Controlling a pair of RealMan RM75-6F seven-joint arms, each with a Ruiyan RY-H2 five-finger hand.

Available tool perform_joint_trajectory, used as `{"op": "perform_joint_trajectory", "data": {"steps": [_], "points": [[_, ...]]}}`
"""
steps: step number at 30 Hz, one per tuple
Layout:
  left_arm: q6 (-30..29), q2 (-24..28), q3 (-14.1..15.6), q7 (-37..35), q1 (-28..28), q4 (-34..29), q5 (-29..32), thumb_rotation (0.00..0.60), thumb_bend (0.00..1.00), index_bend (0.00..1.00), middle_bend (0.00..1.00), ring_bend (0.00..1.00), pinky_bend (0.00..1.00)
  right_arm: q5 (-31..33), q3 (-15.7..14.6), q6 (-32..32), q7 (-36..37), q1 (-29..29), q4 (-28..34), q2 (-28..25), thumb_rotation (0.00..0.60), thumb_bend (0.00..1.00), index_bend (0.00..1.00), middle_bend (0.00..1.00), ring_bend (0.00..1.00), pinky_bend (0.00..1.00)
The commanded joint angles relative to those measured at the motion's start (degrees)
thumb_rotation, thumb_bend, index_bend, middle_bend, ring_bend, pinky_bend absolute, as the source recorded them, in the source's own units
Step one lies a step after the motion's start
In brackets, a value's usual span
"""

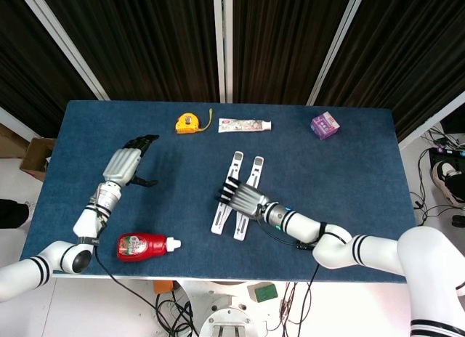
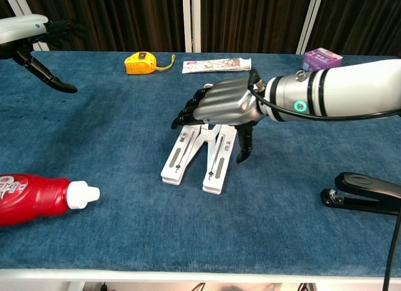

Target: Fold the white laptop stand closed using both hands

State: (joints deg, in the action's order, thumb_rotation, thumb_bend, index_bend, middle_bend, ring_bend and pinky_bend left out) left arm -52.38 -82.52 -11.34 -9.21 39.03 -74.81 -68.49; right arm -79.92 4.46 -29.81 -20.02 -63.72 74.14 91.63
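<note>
Evidently unfolded, the white laptop stand (image 2: 202, 154) lay splayed under the empty, spread right robot hand (image 2: 220, 104); left robot hand (image 1: 129, 160) open, well apart

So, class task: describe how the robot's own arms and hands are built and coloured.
Both arms are glossy white tubes with black bands at the joints. Each hand, the right hand and the left hand, has a ribbed silver-grey back and black fingers. A black cable runs along the right wrist, beside a small green-lit ring.
</note>
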Motion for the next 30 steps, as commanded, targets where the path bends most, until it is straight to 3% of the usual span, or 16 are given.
{"op": "perform_joint_trajectory", "data": {"steps": [1, 7, 12, 16, 18, 19, 21, 23, 25, 30], "points": [[0.1, 0.0, 0.0, -0.1, -0.2, 0.1, 0.1, 0.600, 0.00, 0.07, 0.07, 0.07, 0.12, 0.4, 0.5, 1.6, 0.9, -1.6, -2.5, 1.8, 0.600, 0.12, 0.01, 0.14, 0.00, 0.00], [-0.8, 0.4, -0.2, -1.0, -0.8, -0.1, -0.3, 0.600, 0.00, 0.07, 0.07, 0.07, 0.12, 0.0, 0.5, 1.3, 2.2, -2.4, -4.8, 3.5, 0.600, 0.29, 0.19, 0.26, 0.03, 0.02], [-1.9, 1.2, 0.2, -1.3, -1.7, -0.6, -1.2, 0.600, 0.00, 0.07, 0.07, 0.07, 0.12, -2.8, -0.1, -3.0, 4.1, -1.2, -4.5, 3.2, 0.600, 0.39, 0.44, 0.38, 0.22, 0.13], [-4.1, 2.4, 0.6, -1.5, -3.2, -1.8, -2.2, 0.600, 0.00, 0.07, 0.07, 0.07, 0.12, -4.7, -0.9, -5.9, 6.3, -0.1, -4.1, 2.7, 0.600, 0.41, 0.51, 0.43, 0.27, 0.16], [-5.1, 3.3, 1.0, -1.1, -4.1, -2.5, -2.7, 0.600, 0.00, 0.07, 0.07, 0.07, 0.12, -5.1, -1.4, -6.3, 6.6, 0.3, -3.4, 2.2, 0.600, 0.39, 0.49, 0.42, 0.26, 0.16], [-5.6, 3.8, 1.3, -0.6, -4.5, -2.9, -2.8, 0.600, 0.00, 0.07, 0.07, 0.07, 0.12, -4.8, -1.6, -6.1, 6.4, 0.6, -2.9, 1.9, 0.600, 0.36, 0.43, 0.39, 0.22, 0.14], [-6.8, 5.0, 2.0, 1.1, -5.5, -3.8, -3.2, 0.600, 0.00, 0.07, 0.07, 0.07, 0.12, -3.0, -1.8, -5.8, 5.4, 1.6, -0.6, 0.5, 0.600, 0.27, 0.20, 0.21, 0.07, 0.05], [-8.2, 6.7, 2.9, 3.4, -6.8, -4.9, -3.4, 0.600, 0.00, 0.07, 0.07, 0.07, 0.12, -0.8, -1.8, -8.3, 4.7, 4.0, 3.0, -1.3, 0.600, 0.21, 0.04, 0.05, 0.00, 0.00], [-9.9, 8.4, 3.7, 5.4, -8.5, -6.1, -3.2, 0.600, 0.00, 0.07, 0.07, 0.07, 0.12, 1.4, -2.1, -12.1, 4.7, 7.6, 7.4, -3.8, 0.600, 0.21, 0.00, 0.00, 0.00, 0.00], [-15.0, 12.2, 5.5, 6.9, -13.4, -9.4, -3.4, 0.600, 0.00, 0.07, 0.07, 0.07, 0.12, 2.6, -4.2, -26.7, 4.4, 18.2, 15.2, -11.7, 0.600, 0.21, 0.00, 0.01, 0.00, 0.00]]}}
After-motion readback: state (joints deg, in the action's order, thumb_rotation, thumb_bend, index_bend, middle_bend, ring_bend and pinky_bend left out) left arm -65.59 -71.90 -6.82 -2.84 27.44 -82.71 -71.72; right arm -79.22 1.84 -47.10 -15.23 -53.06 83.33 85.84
